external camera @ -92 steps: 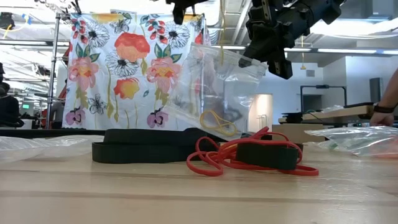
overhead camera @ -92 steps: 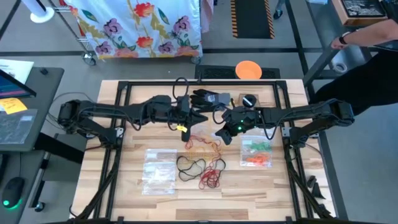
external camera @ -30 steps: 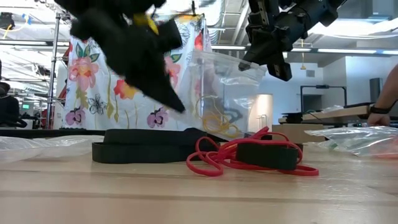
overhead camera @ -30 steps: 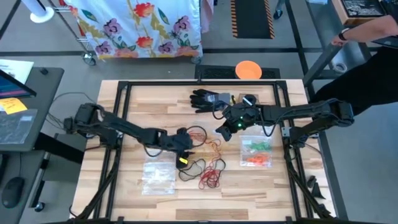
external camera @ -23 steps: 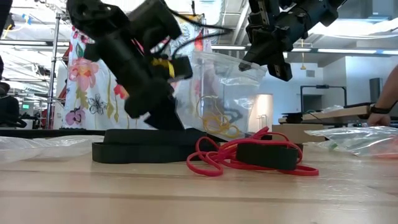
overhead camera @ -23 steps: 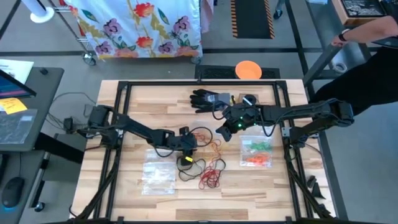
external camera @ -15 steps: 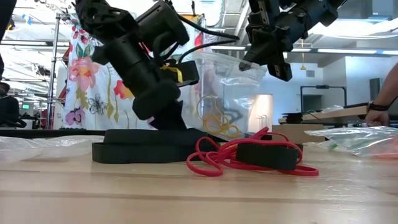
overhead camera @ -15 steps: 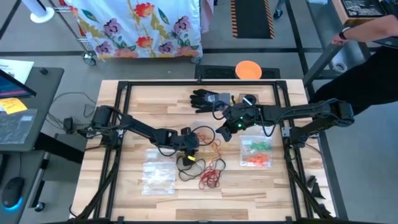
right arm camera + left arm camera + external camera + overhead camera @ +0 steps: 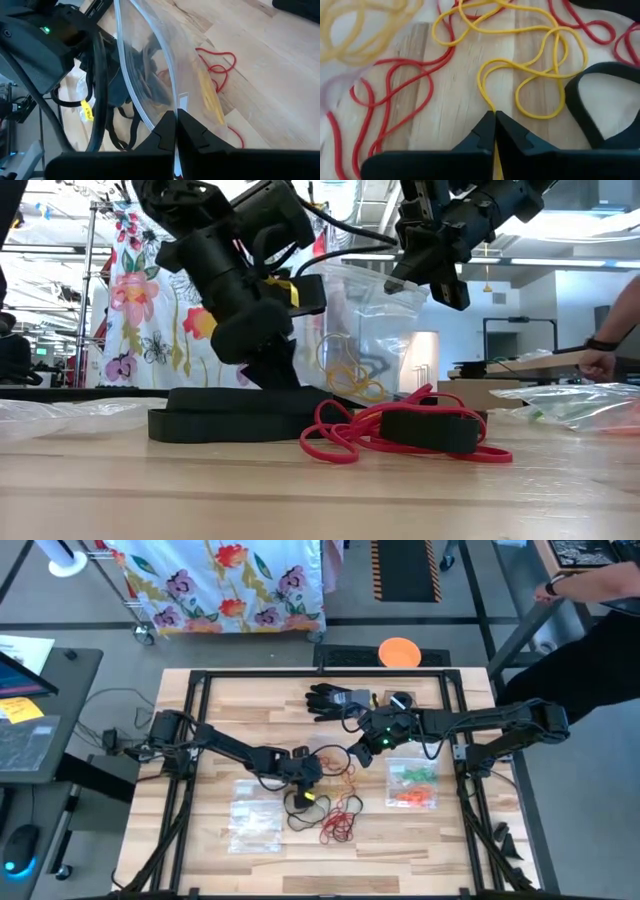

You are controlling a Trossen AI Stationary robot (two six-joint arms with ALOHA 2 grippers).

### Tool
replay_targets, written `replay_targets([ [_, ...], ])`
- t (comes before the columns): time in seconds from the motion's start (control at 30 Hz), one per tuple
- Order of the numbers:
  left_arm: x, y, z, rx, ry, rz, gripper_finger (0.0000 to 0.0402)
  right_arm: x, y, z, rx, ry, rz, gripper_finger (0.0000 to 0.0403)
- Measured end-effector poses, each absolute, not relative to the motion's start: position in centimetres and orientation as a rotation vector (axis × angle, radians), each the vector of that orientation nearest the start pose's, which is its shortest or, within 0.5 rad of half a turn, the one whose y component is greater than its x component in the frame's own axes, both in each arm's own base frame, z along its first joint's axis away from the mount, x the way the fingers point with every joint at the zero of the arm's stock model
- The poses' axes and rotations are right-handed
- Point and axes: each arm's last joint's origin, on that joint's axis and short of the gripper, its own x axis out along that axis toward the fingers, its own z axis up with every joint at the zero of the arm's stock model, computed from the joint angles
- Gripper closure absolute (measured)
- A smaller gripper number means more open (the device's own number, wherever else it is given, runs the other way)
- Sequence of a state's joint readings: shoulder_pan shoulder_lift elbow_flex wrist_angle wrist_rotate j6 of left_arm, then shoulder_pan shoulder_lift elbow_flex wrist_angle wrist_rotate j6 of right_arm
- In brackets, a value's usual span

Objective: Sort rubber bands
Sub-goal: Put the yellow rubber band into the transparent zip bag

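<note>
- The left gripper (image 9: 494, 131) has come down to the middle of the wooden table (image 9: 220, 715) and now stands with its fingers pressed together on a yellow rubber band (image 9: 530, 65); half a second ago it hung just a little higher, and three seconds ago the left arm was held up at the far side of the table, near the black glove (image 9: 328, 698).
- In the left wrist view the yellow band's strand runs straight into the closed fingertips, with red rubber bands (image 9: 395, 100) on the wood beside it and a black rubber band (image 9: 585, 107) curving on the other side.
- In the high view the left gripper (image 9: 305, 780) sits over the loose heap of bands at the table's centre, with black loops and a red cluster (image 9: 340, 825) nearer than it.
- The right gripper (image 9: 175, 131) has not moved across all the frames: it stays raised right of centre, fingers pinched shut on the rim of a clear plastic bag (image 9: 150, 75) that hangs open below it.
- In the low view that hanging bag (image 9: 365, 330) holds yellow bands at its bottom, as it did before.
- A flat bag (image 9: 256, 815) lies near left, and another bag with green and orange bands (image 9: 412, 785) lies to the right; both are unchanged.
- A person's arm (image 9: 590, 585) at the far right has shifted slightly.
</note>
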State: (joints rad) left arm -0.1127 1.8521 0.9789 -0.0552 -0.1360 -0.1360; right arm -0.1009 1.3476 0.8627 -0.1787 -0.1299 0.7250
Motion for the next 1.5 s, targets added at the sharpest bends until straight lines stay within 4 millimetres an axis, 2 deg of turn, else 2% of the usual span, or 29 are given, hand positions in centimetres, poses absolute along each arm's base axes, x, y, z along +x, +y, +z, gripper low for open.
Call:
replay_targets([
  [0.37,36.5,-4.1,14.8,0.038,0.882,0.082,0.0401,28.1,-2.5,24.0,0.774,0.643,-0.213,0.0397],
  [0.53,37.1,-5.3,16.5,0.064,0.932,0.065,0.0401,28.1,-2.5,24.0,0.775,0.643,-0.213,0.0397],
  [0.73,38.2,-8.3,20.7,0.16,0.913,-0.004,0.0401,28.1,-2.5,24.0,0.775,0.643,-0.213,0.0397],
  [0.93,38.0,-9.4,27.1,0.354,0.868,0.142,0.0401,28.1,-2.5,24.0,0.775,0.643,-0.213,0.0397],
  [1.03,37.6,-9.1,29.8,0.424,0.834,0.241,0.0401,28.1,-2.5,24.0,0.775,0.643,-0.213,0.0397],
  [1.13,37.2,-7.9,31.5,0.43,0.811,0.313,0.0401,28.1,-2.5,24.0,0.775,0.643,-0.213,0.0397],
  [1.33,36.5,-5.4,33.4,0.385,0.772,0.38,0.0401,28.1,-2.5,24.0,0.775,0.643,-0.213,0.0397],
  [1.5,36.6,-4.2,33.8,0.379,0.754,0.405,0.0401,28.1,-2.5,24.0,0.775,0.643,-0.213,0.0397],
])
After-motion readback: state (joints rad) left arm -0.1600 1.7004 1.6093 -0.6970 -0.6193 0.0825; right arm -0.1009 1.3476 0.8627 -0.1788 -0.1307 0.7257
